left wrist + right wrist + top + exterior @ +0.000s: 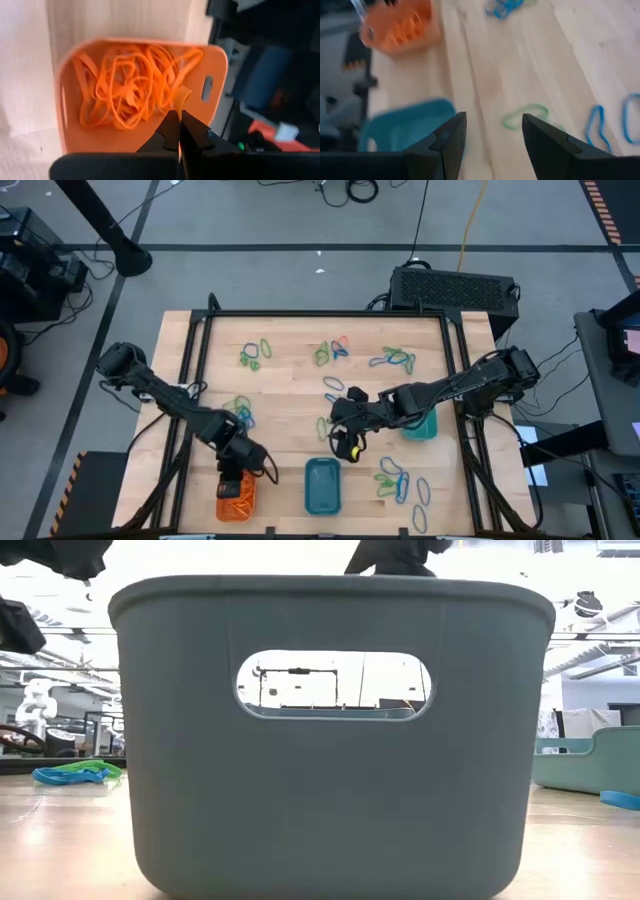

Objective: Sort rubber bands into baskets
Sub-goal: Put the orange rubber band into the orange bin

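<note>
The orange basket point(140, 95) below the left gripper point(178, 131) already holds a tangled heap of orange rubber bands point(130, 85), and the pressed-together fingers pinch one more orange band point(181, 96) over it. Many blue and green bands point(395, 360) remain scattered; the right gripper point(494, 131), partly open, has a green band point(525, 116) just ahead, beside the blue basket point(323, 486)

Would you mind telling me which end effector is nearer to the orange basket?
Left. The left end effector hovers directly over the orange basket, shut on an orange rubber band; the right end effector is beyond the blue basket.
</note>
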Robot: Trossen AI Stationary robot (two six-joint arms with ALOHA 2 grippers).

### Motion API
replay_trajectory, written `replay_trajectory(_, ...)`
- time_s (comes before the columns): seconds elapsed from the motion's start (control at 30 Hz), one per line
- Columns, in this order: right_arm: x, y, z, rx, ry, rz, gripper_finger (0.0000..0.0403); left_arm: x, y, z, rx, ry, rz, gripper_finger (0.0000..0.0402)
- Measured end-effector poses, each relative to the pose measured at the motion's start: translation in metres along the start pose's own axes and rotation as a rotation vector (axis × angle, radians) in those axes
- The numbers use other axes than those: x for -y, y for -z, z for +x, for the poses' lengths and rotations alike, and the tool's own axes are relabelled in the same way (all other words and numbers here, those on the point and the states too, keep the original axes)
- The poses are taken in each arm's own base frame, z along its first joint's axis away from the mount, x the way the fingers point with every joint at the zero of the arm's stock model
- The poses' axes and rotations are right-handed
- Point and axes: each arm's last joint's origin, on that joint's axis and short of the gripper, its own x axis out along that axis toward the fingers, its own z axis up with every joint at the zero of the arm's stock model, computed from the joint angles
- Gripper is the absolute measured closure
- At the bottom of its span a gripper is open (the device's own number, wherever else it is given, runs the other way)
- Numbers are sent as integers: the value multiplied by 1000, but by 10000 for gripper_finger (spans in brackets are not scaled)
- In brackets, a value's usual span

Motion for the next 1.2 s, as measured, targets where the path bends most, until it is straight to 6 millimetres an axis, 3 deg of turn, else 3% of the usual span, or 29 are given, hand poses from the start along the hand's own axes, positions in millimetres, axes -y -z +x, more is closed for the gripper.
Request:
replay_trajectory(0.17,14,9,0,-125,88,-33,218,7,1,4,72,-19,-30,401)
replay_trajectory(0.57,62,11,-3,-286,324,94,218,13,5,10,145,-84,-11,393)
replay_trajectory(0.97,67,10,-3,-293,335,107,218,14,13,13,114,-121,-5,387)
replay_trajectory(1.2,67,9,-3,-285,331,109,218,9,16,13,78,-165,-42,317)
